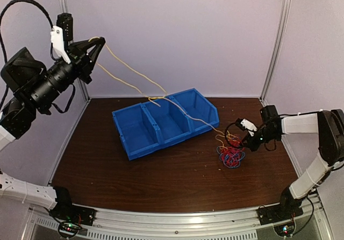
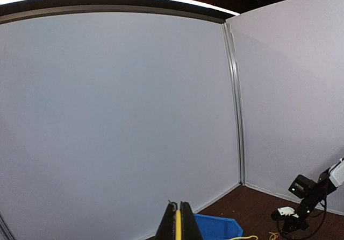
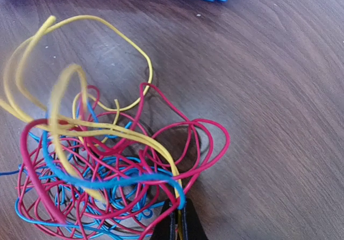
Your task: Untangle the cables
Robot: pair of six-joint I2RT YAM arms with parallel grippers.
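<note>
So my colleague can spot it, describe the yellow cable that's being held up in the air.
Find the blue bin in the middle of the table. The yellow cable runs above it, from the left gripper raised high at the back left down to the red and blue tangle by the right gripper. It alone is strung through the air, not heaped.

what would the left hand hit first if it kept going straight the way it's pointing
Probably the white wall. The left hand, shut on a yellow cable, is held high with the blue bin below its line, and its camera shows nothing nearer ahead, though depth is unclear.
</note>
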